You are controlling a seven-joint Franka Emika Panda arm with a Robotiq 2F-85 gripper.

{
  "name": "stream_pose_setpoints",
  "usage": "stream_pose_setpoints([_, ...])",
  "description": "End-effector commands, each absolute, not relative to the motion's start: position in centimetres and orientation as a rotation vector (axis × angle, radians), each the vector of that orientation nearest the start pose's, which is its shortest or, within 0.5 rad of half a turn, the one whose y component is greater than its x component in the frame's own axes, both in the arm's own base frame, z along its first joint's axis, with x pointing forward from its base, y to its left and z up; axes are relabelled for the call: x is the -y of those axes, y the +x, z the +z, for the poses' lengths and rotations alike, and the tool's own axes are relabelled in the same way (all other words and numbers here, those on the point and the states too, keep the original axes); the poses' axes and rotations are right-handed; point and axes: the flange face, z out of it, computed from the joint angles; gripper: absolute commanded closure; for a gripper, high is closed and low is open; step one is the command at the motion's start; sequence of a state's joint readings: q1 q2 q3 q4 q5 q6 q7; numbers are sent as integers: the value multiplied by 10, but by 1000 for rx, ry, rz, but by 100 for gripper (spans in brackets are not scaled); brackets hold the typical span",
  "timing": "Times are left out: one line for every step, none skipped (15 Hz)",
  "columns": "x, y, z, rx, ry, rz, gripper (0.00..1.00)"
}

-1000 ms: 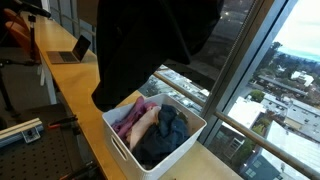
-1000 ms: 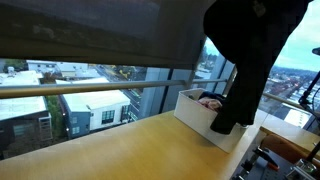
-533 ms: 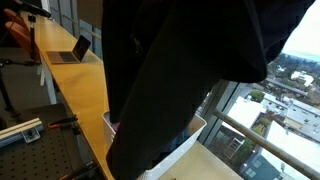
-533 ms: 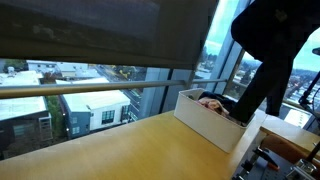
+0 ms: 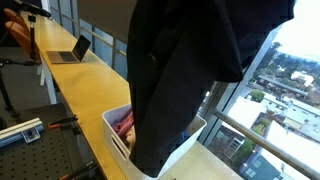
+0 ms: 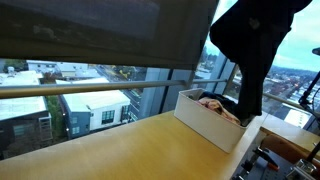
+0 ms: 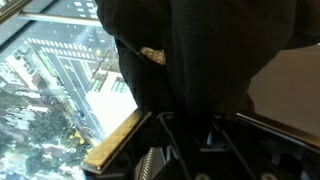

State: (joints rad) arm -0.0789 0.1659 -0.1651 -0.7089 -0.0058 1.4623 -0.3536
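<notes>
A large black garment (image 5: 190, 70) hangs from above the frame, and its lower end drapes over the near corner of a white basket (image 5: 112, 130). It also shows in an exterior view (image 6: 250, 50) over the basket (image 6: 205, 122). Pink clothes (image 5: 124, 124) lie inside the basket. In the wrist view my gripper (image 7: 195, 125) sits at the bottom edge, and the black garment (image 7: 200, 50) rises from between its jaws and fills most of the picture. The gripper is hidden in both exterior views.
The basket stands on a long wooden counter (image 5: 75, 85) beside a floor-to-ceiling window with a railing (image 6: 90, 90). An open laptop (image 5: 72, 50) sits farther along the counter. A city street lies far below (image 7: 50, 90).
The black garment has moved over the basket, and it now hangs with its lower end over the basket's near corner, hiding most of the clothes inside.
</notes>
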Motion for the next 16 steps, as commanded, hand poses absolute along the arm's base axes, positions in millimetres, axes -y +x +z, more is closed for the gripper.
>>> stream_pose_setpoints([98,512,900,219,-3192,-965,97])
stream_pose_setpoints([99,519,895,224,-3191,-953,97])
stream_pose_setpoints([99,524,891,226,-3191,-943,97])
stream_pose_setpoints([99,528,887,228,-3192,-934,97])
stream_pose_setpoints([98,532,884,230,-3193,-929,97])
stream_pose_setpoints([96,535,883,232,-3192,-928,97])
stream_pose_setpoints([94,536,883,236,-3189,-931,97])
stream_pose_setpoints([92,539,882,236,-3185,-936,97])
stream_pose_setpoints([90,542,880,237,-3180,-941,97])
stream_pose_setpoints([90,548,875,236,-3178,-938,97])
stream_pose_setpoints([91,554,870,233,-3179,-932,97])
stream_pose_setpoints([97,564,860,225,-3190,-910,97])
stream_pose_setpoints([103,572,850,213,-3199,-885,97])
stream_pose_setpoints([109,579,839,204,-3211,-858,97])
stream_pose_setpoints([114,587,829,196,-3219,-837,97])
stream_pose_setpoints([117,596,818,186,-3226,-817,97])
